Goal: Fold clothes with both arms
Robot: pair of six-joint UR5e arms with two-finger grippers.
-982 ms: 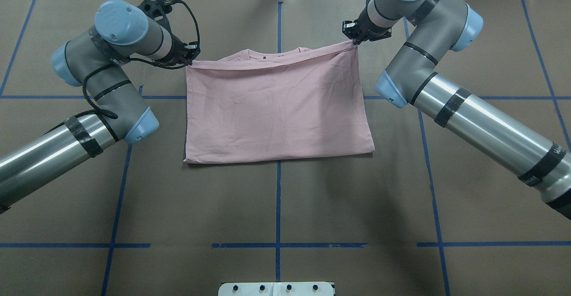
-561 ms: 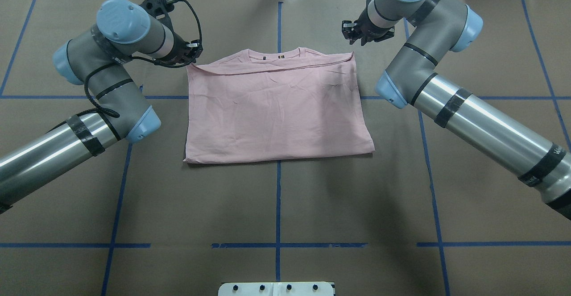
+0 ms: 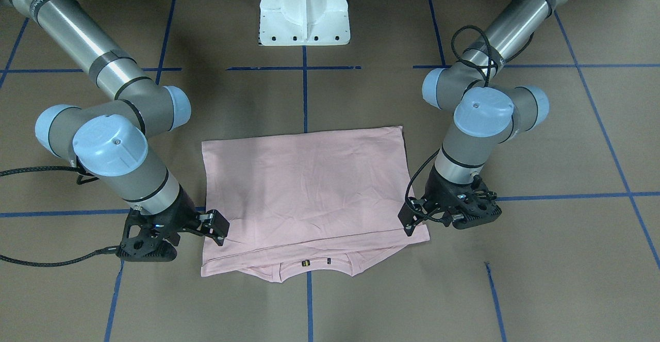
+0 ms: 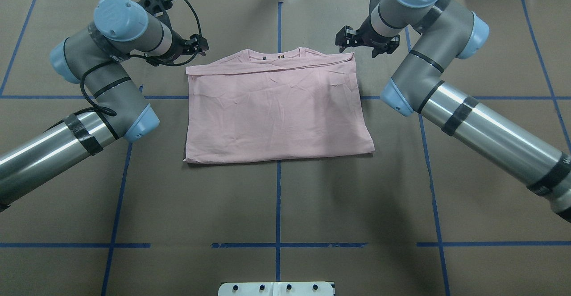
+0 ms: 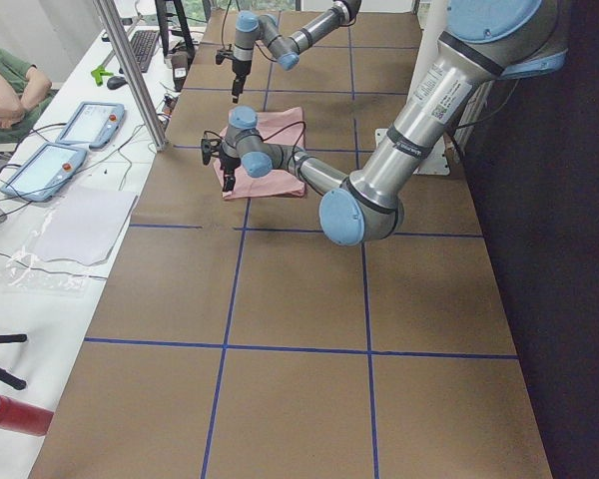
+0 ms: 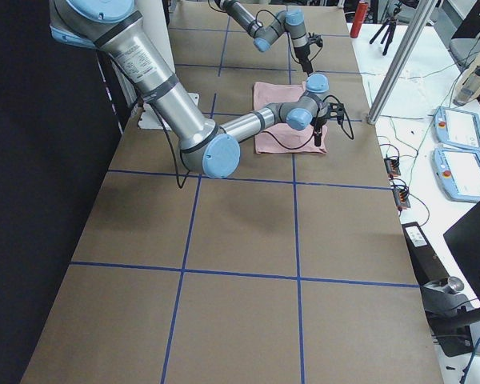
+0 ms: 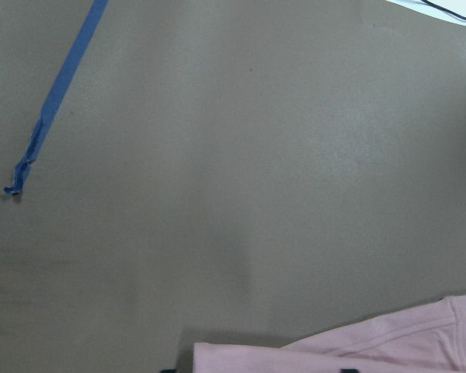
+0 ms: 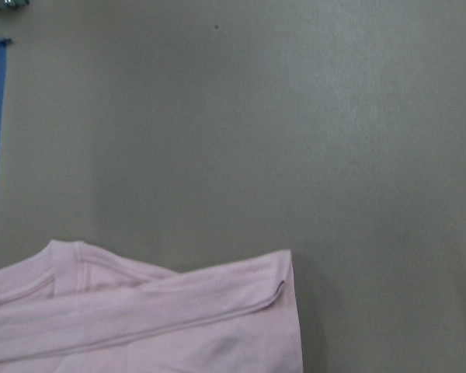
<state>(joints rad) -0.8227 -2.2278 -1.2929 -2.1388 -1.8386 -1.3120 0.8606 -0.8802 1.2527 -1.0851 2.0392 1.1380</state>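
i'm judging the pink t-shirt (image 4: 276, 108) limp and light, best pinched at corners; left fingers (image 3: 409, 219) and right fingers (image 3: 216, 224) are hanging open, empty.

Blue tape lines (image 4: 278, 206) grid the brown table (image 4: 357, 198), with a white pedestal (image 3: 304, 9) at one edge.

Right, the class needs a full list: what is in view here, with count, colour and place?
T-shirt: one, pink, folded, table centre.
Table: one, brown, beneath everything.
Tape lines: several, blue, grid on table.
Base: one, white, robot's edge.
Tablets: two, blue-rimmed, side bench.
Left arm, right arm: silver-grey, blue caps, flanking T-shirt.
Left fingers, right fingers: black, open, near collar-end corners.
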